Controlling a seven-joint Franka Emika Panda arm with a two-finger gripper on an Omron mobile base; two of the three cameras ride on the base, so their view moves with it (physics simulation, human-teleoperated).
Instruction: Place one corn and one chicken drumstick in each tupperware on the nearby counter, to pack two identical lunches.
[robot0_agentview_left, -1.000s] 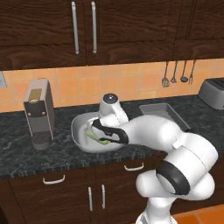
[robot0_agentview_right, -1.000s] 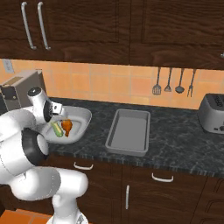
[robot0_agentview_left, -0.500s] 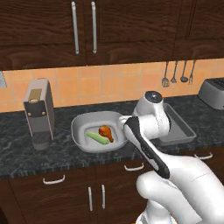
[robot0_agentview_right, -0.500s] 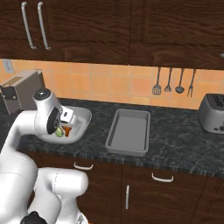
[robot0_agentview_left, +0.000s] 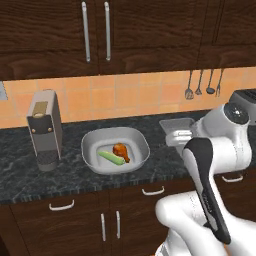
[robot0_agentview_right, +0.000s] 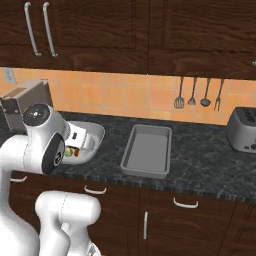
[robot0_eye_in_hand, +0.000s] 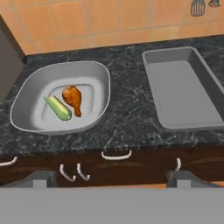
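Note:
The pale tupperware tub (robot0_eye_in_hand: 97, 74) sits on the dark counter (robot0_eye_in_hand: 127, 118) and holds one corn (robot0_eye_in_hand: 57, 107) and one chicken drumstick (robot0_eye_in_hand: 73, 99) side by side. To its right stands the darker grey tupperware tray (robot0_eye_in_hand: 183, 87), with nothing in it. My gripper (robot0_eye_in_hand: 113, 178) hangs open and empty above the counter's front edge, back from both containers. In the left base view the tub (robot0_agentview_left: 90, 145) shows the corn (robot0_agentview_left: 111, 157) and the drumstick (robot0_agentview_left: 121, 151), and my arm covers most of the tray (robot0_agentview_left: 175, 125). The right base view shows the tray (robot0_agentview_right: 147, 150) in full.
A coffee machine (robot0_agentview_left: 45, 130) stands left of the tub. A silver toaster (robot0_agentview_right: 242, 130) sits at the far right of the counter. Utensils (robot0_agentview_right: 197, 92) hang on the tiled wall. Drawers with curved handles (robot0_eye_in_hand: 116, 155) run below the counter.
My arm has lifted off the pale tub and swung right and back from the counter. The corn and drumstick stay lying in the tub. The jaws remain wide.

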